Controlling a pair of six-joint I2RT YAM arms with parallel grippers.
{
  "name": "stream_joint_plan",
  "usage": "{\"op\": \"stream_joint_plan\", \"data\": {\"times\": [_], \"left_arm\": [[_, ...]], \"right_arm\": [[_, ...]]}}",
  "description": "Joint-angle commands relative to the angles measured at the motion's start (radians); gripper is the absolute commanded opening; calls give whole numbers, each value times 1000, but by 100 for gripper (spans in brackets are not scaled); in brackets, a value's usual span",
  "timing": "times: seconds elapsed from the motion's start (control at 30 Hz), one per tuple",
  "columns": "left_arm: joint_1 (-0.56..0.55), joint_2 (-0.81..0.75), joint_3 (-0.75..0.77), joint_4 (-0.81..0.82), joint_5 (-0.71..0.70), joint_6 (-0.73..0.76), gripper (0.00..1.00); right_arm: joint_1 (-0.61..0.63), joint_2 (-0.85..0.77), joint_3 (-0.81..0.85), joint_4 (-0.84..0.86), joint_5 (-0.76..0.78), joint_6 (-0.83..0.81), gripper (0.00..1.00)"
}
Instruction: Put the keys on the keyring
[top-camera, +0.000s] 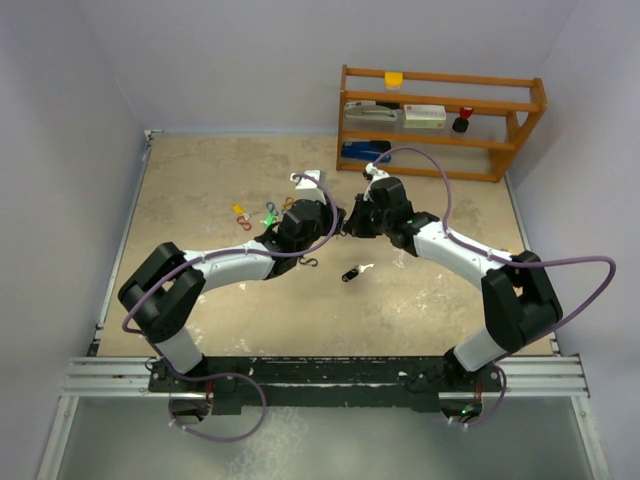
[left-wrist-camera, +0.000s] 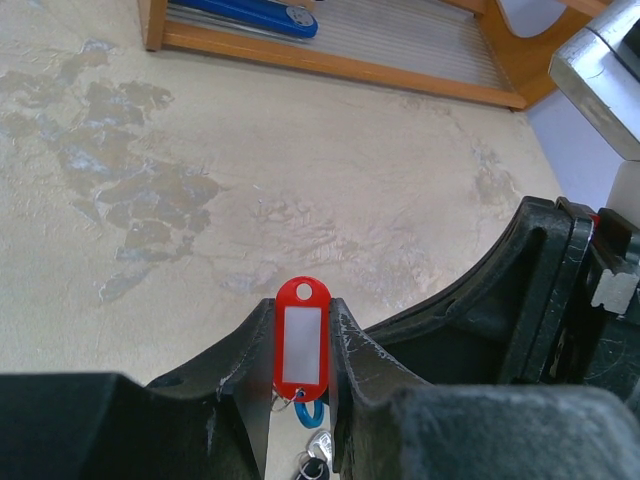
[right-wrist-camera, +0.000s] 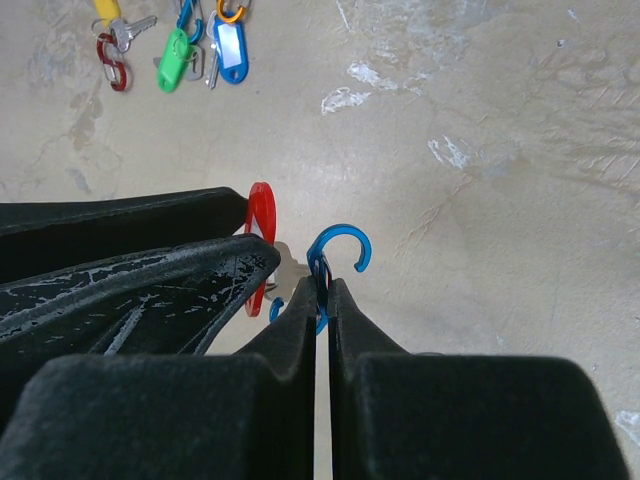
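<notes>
Key (left-wrist-camera: 301, 345) in left pincer (left-wrist-camera: 301, 322)

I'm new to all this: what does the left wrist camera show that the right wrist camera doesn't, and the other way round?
Only the left wrist view: the wooden shelf at the back, and the white label face of the red tag, pinched upright in the left gripper. Only the right wrist view: the right gripper pinching the blue hook, and loose keys with a green tag and a blue tag. Both: red tag and blue hook, close together.
</notes>
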Motion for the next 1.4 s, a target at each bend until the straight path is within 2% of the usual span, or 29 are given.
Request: {"op": "stream_joint_plan", "data": {"times": [0.0, 1.37], "left_arm": [[-6, -4, -2, 46, 9, 3, 17], [-7, 15, -10, 58, 31, 2, 17]], "right_arm": [[-4, -36, -3, 26, -22, 4, 0], [-4, -27, 0, 34, -33, 1, 0]]}}
